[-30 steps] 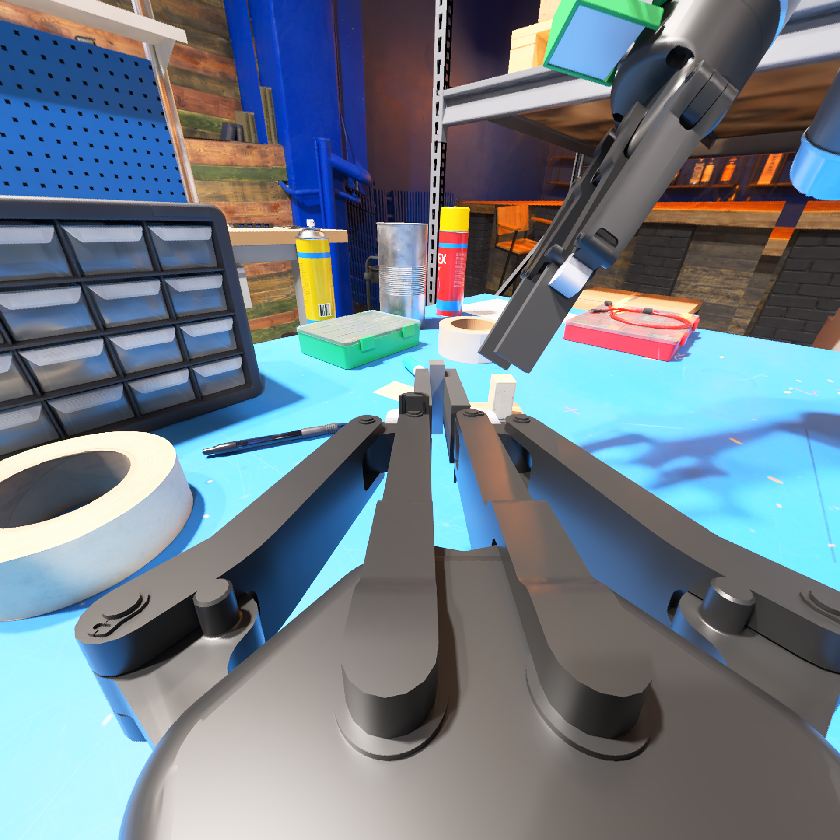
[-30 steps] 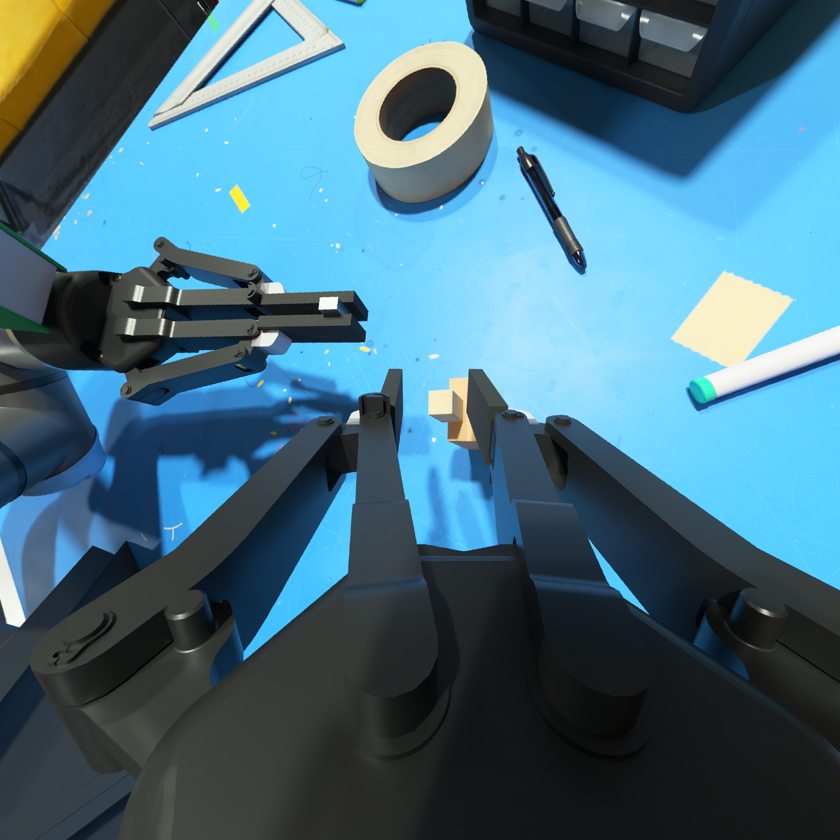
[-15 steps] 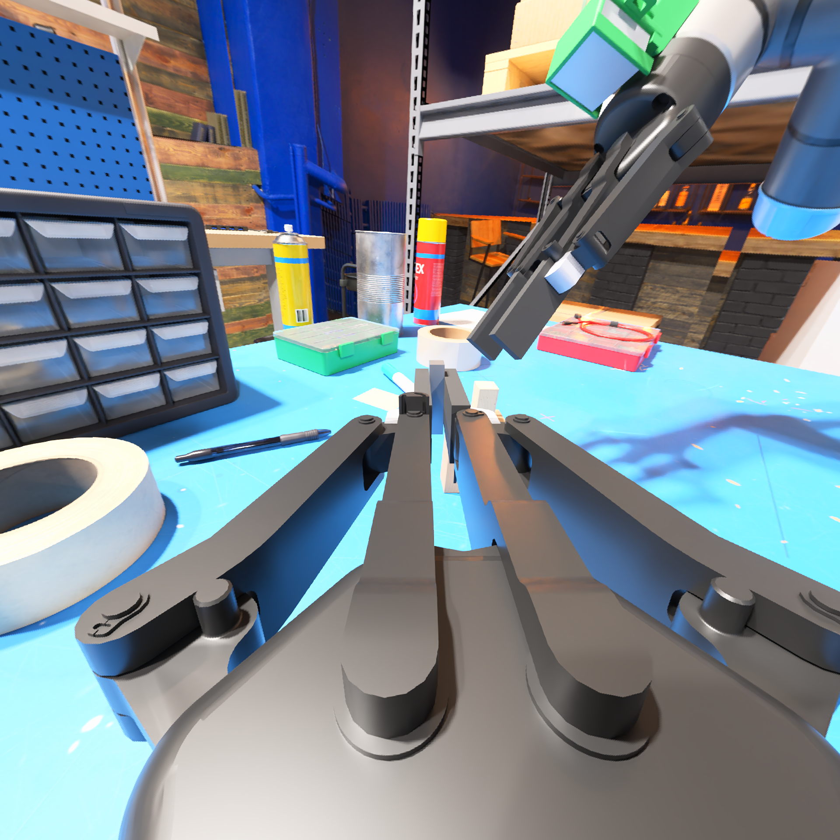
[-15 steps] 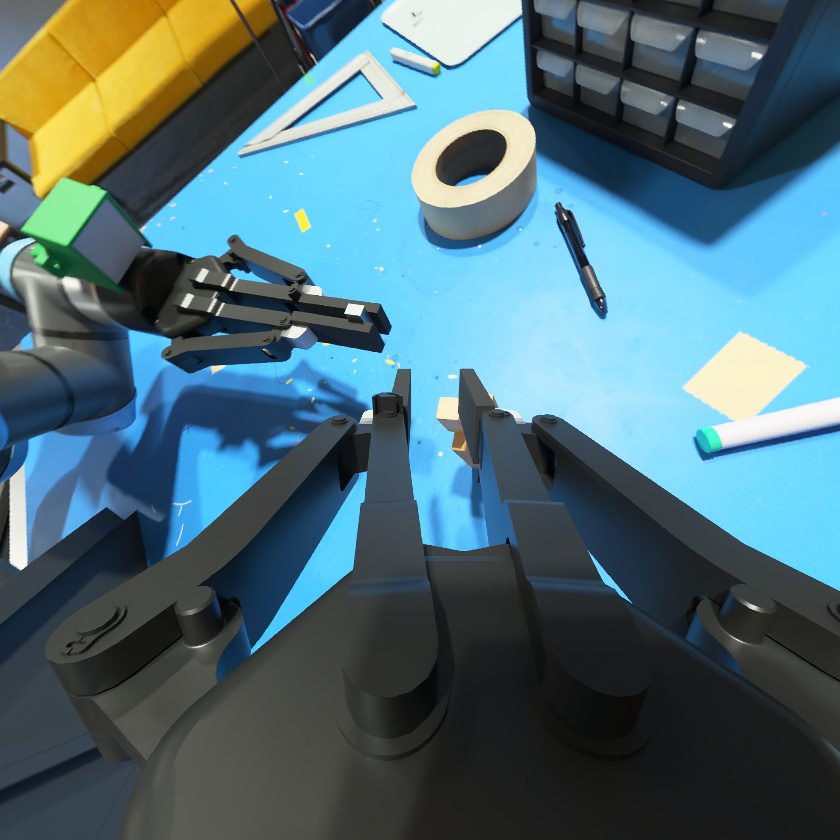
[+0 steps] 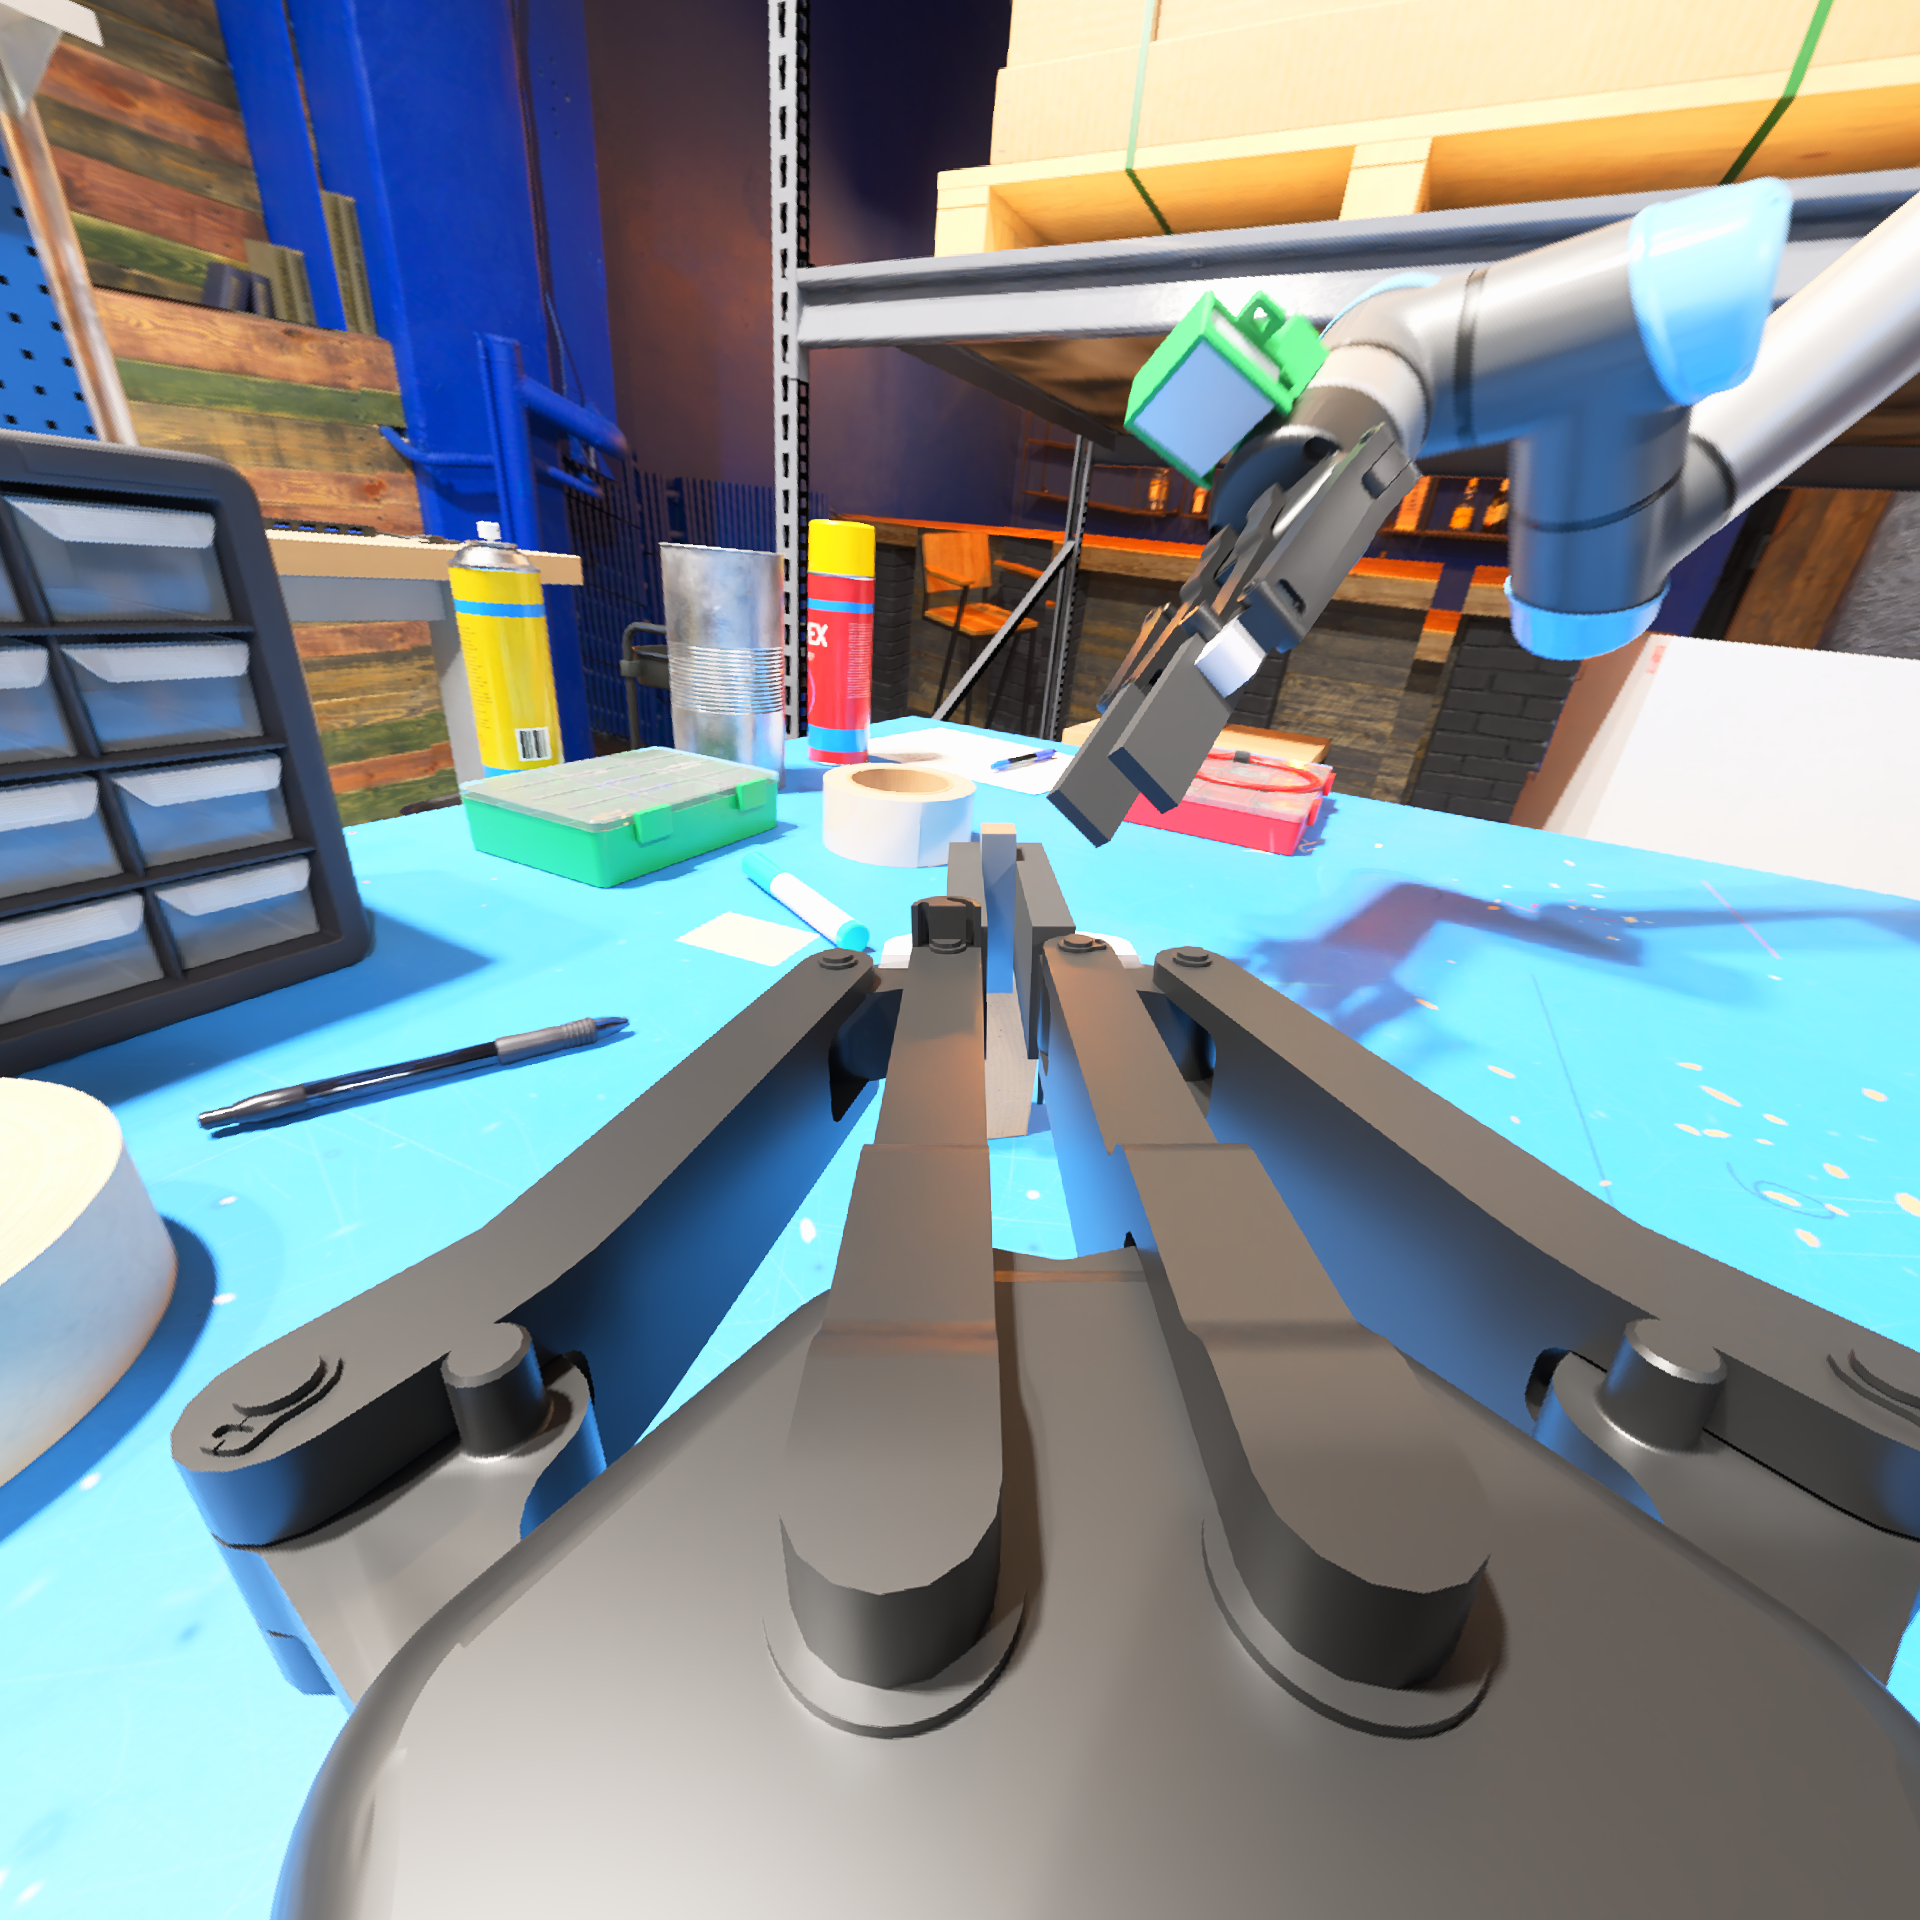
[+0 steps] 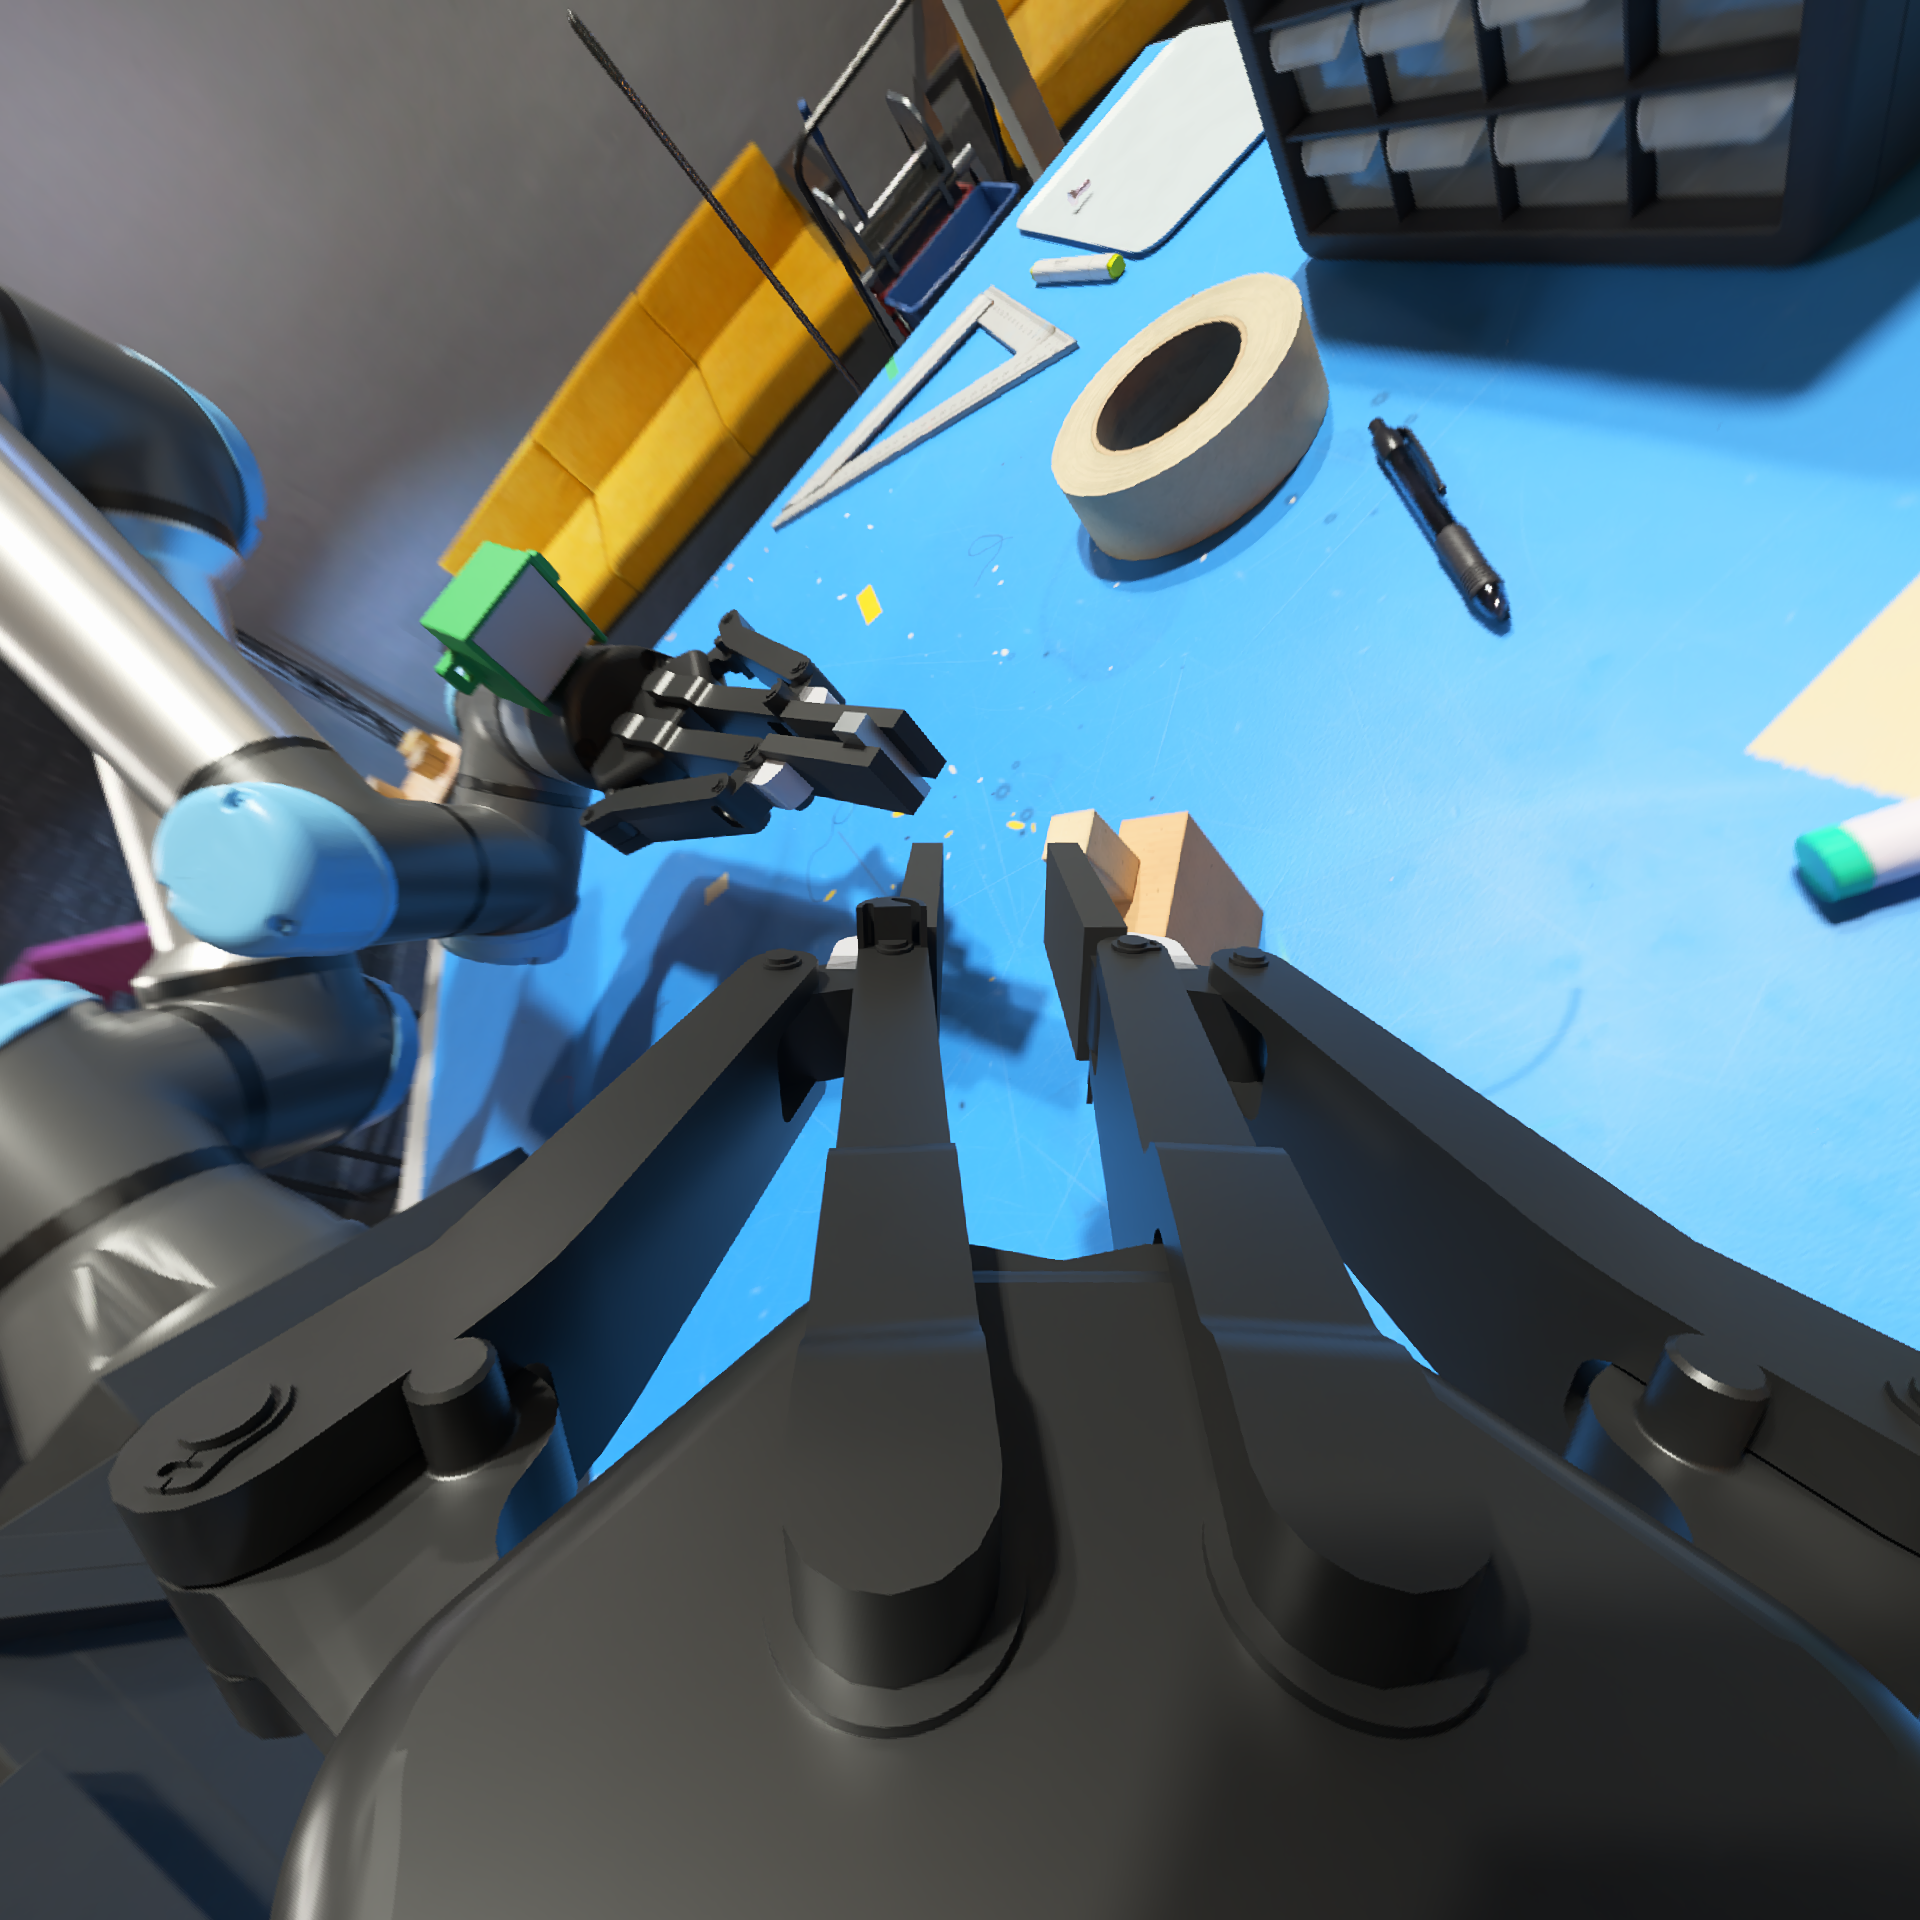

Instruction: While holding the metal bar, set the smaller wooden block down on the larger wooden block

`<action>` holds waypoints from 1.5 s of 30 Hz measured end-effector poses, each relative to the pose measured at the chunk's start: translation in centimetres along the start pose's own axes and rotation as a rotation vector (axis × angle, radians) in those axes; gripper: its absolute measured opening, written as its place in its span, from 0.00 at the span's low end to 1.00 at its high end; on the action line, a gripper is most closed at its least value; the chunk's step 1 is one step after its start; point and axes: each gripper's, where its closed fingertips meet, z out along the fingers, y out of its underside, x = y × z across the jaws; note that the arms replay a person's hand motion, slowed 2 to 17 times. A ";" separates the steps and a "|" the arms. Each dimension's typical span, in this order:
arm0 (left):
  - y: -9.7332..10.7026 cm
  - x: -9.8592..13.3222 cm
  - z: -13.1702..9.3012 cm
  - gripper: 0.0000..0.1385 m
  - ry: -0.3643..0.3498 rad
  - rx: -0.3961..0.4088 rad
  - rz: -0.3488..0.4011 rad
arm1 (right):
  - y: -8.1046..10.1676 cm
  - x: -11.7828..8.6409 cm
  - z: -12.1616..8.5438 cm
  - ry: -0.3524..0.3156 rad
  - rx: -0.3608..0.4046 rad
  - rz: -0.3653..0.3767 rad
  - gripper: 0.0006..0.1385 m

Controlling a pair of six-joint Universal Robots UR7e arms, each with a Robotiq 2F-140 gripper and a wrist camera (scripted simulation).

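Note:
My left gripper (image 5: pixel 997 873) is shut on the grey metal bar (image 5: pixel 1000 840), which stands upright between its fingertips. In the right wrist view this gripper (image 6: pixel 904 764) hangs above the table to the left, with the bar's end (image 6: pixel 850 724) showing. The smaller wooden block (image 6: pixel 1091 847) rests against the larger wooden block (image 6: pixel 1195 883) on the blue table; I cannot tell from here whether it sits on top. My right gripper (image 6: pixel 992 883) is open with a narrow gap and empty, and both blocks lie just right of its right finger. It shows raised in the left wrist view (image 5: pixel 1117 805). Pale wood (image 5: pixel 1008 1070) shows behind my left fingers.
A tape roll (image 6: pixel 1184 416), a pen (image 6: pixel 1439 520), a set square (image 6: pixel 935 395), a drawer cabinet (image 6: pixel 1558 125), a marker (image 6: pixel 1860 852) and a yellow note (image 6: pixel 1860 707) lie beyond the blocks. A green case (image 5: pixel 623 810), another tape roll (image 5: pixel 899 810) and a red case (image 5: pixel 1247 800) stand at the far edge.
My right gripper has come lower and tilted flatter by the blocks, which now lie right of its fingers instead of between them. My left gripper has shifted while still holding the bar.

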 end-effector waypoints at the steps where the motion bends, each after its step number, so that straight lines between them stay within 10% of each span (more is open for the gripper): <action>1: 0.0 0.2 0.0 0.06 0.011 0.003 -0.002 | 0.3 0.1 -0.1 -0.020 0.008 0.025 0.19; 19: -0.1 2.3 0.4 0.06 0.131 0.027 0.004 | 3.7 0.8 0.5 -0.331 0.086 0.367 0.28; 45: 0.7 2.3 0.7 0.06 0.132 -0.018 -0.003 | 3.2 1.6 0.6 -0.313 0.074 0.360 0.30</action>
